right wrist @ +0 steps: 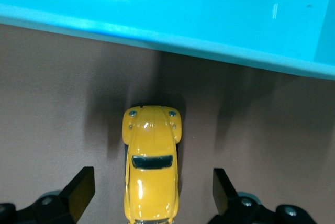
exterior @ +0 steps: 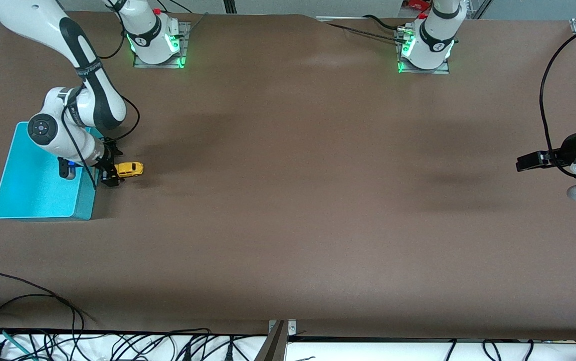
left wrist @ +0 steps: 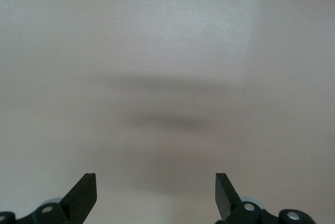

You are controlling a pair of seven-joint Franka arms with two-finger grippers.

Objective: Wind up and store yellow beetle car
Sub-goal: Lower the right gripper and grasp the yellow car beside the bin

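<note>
Black fingers of the right gripper (right wrist: 149,195) are seen spread wide, one on each side of the yellow beetle car (right wrist: 151,169), with a gap left on both flanks and nothing pinched yet. The car is found on the brown table (exterior: 288,200), just beside the turquoise bin (exterior: 42,190) at the right arm's end, on the bin's side toward the table's middle. In the front view the same gripper (exterior: 111,173) is seen low at the car (exterior: 130,169).

For a clean grasp, the jaws are best lowered until the pads sit level with the doors, then closed squarely across the body's width, so the wheels stay free for the pull-back that winding is judged to need. A skewed squeeze on that glossy rounded shell could squirt it out.

The car's long axis is laid crosswise to the bin's nearest wall, and one rounded end is pointed at that wall with a strip of bare table between them; whether that end is the bonnet cannot be told.

Out over the left arm's end of the table, the left gripper (left wrist: 156,192) is held waiting, fingers apart, over bare surface.
</note>
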